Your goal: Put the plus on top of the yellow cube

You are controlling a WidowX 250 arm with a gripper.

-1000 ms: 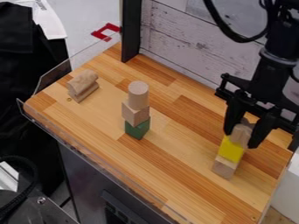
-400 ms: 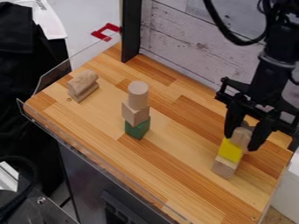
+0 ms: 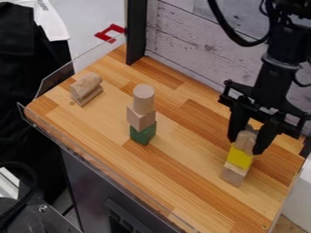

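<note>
Right there, the plus [image 3: 247, 139] sat on the yellow cube [image 3: 240, 157], toward the table's [image 3: 194, 186] right corner, the gripper [image 3: 245, 146] closed on it. A plain block [image 3: 233, 174] lay beneath; nearer the left corner stood a cylinder-topped stack [image 3: 141, 119], then a wooden piece [image 3: 86, 89].

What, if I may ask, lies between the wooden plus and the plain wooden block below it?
The yellow cube lies there, resting on the plain wooden block and beneath the wooden plus, as the camera view shows.
</note>
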